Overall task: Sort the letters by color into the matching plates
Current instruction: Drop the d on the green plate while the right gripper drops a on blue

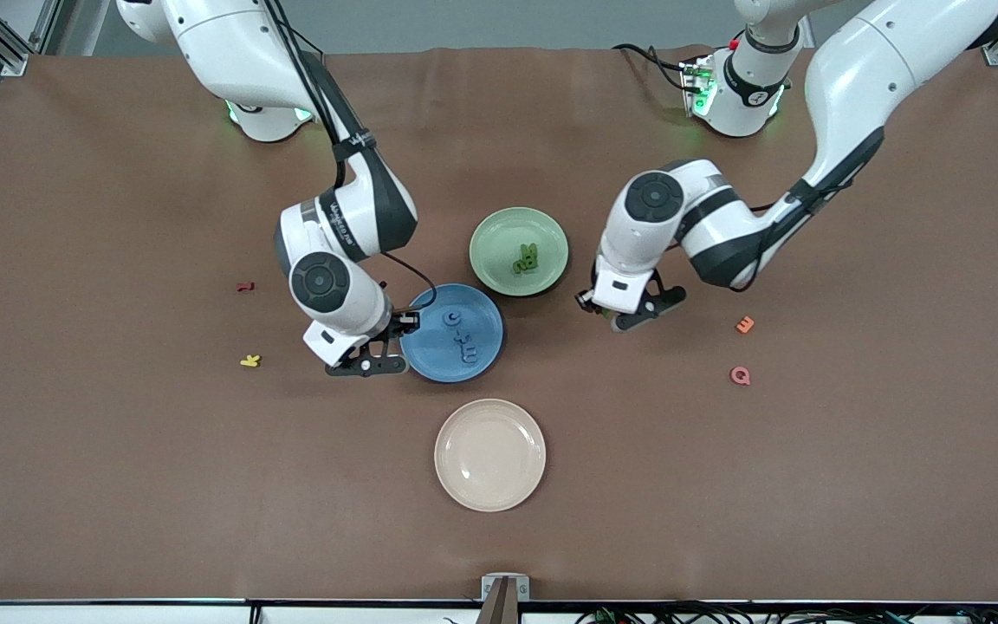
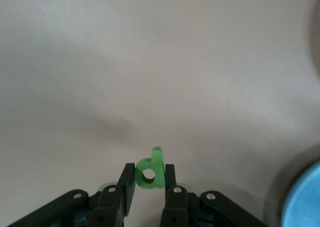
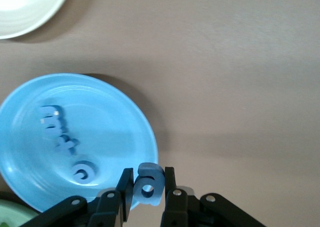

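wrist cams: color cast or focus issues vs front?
Left wrist view: washed out, the brown table reads pale grey; the green letter is sharp, the blue plate edge blurred. Right wrist view: truer color, blue letter slightly soft. Front view: even light, faint glare on cream plate.

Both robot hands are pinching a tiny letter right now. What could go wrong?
1. The right gripper holds a blue letter beside the blue plate, not over it. Dropped now, it would probably land on the table.
2. The left gripper pinches a green letter that sticks out past the fingers; it might slip on the way to the green plate.
3. The two plates almost touch, so the arms could crowd each other.
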Motion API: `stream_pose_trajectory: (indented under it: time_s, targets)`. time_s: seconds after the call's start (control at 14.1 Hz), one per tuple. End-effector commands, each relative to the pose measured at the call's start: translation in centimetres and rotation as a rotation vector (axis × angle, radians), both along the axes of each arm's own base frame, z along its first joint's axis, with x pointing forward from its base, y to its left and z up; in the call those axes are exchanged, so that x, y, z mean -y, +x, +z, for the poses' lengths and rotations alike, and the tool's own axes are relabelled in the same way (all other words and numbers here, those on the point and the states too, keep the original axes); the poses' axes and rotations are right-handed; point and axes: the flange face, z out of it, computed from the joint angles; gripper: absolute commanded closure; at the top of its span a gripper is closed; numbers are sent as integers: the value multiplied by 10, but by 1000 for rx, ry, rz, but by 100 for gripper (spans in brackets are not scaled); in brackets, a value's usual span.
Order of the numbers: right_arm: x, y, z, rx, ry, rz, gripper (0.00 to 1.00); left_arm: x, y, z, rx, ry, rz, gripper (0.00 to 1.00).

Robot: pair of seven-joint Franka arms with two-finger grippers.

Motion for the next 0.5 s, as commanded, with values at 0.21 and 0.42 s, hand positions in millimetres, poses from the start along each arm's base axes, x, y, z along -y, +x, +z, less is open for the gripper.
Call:
stream_pose_trajectory:
  time_s: [0.21, 0.42]
  targets:
    - [-25, -12, -18, 6, 34, -13, 82, 49, -51, -13, -36, -85, 66, 100]
    - [-33, -15, -28, 19, 32, -2, 81, 67, -74, -21, -64, -88, 82, 100]
